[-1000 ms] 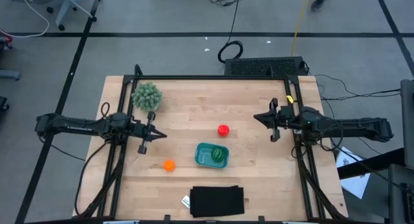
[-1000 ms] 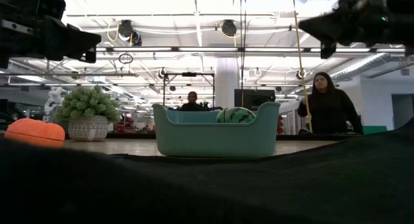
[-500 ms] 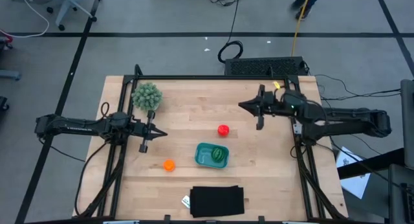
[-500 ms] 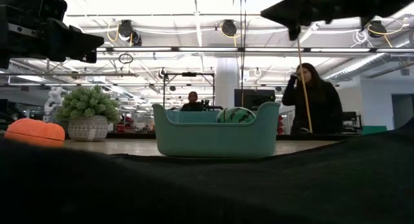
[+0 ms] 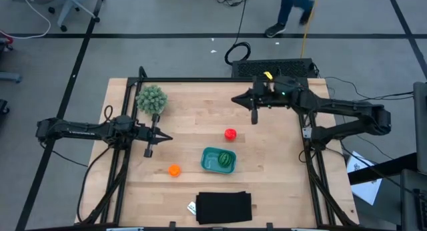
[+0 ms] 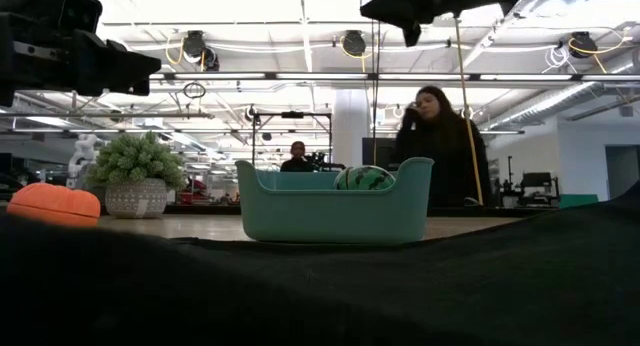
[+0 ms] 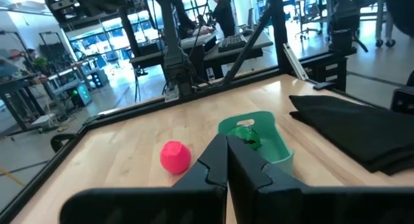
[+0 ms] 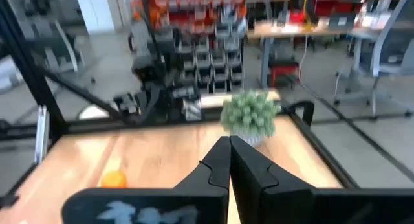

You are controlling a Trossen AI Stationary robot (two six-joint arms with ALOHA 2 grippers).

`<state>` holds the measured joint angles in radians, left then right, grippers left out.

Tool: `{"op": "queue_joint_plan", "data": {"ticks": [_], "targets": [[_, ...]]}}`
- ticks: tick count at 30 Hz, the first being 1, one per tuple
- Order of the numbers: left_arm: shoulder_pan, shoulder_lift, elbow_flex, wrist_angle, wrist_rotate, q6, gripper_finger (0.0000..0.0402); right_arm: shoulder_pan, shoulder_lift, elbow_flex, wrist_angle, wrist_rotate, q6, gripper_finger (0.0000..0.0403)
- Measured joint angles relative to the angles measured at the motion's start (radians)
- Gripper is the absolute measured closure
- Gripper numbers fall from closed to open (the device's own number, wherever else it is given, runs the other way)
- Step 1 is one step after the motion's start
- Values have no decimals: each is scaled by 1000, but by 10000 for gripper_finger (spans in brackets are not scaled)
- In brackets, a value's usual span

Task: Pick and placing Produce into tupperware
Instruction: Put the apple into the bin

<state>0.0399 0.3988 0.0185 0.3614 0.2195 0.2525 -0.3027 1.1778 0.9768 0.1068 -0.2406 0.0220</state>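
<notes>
The teal tupperware (image 5: 219, 160) stands on the table near the middle, with the green striped ball (image 5: 227, 159) inside it. The red ball (image 5: 230, 133) lies on the wood just beyond the tub. Left of the tub lies the orange ball (image 5: 174, 169). My left gripper (image 5: 165, 139) is shut and empty at the table's left, pointing level toward the tub (image 7: 259, 136). My right gripper (image 5: 235, 100) is shut and empty, high above the table's far right part, pointing left; in its own wrist view the shut gripper (image 8: 228, 145) points at the green plant.
A fuzzy green plant in a pot (image 5: 151, 99) stands at the far left corner. A flat black rectangle (image 5: 224, 207) lies at the near edge. Black frame rails run along the table's sides. A person (image 6: 436, 146) walks beyond the far edge.
My right gripper has risen and swung from the table's right edge toward the far middle, staying shut. The person behind the table has walked leftward. The balls and tub have not moved.
</notes>
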Motion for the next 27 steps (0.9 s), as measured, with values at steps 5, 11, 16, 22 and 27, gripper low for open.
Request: {"op": "queue_joint_plan", "data": {"ticks": [5,11,16,22,27], "targets": [[0,0,0,-18,-18,-2,401,0,70,178,-254,0,-19,403],[0,0,0,-28,-19,-1,400,-2,132,333,-468,0,-27,403],[0,0,0,-30,-20,0,401,-20,182,443,-663,0,-32,403],[0,0,0,-29,-21,1,401,-24,280,558,-832,0,-19,403],[0,0,0,-29,-35,1,401,-23,377,653,-976,0,-16,403]]}}
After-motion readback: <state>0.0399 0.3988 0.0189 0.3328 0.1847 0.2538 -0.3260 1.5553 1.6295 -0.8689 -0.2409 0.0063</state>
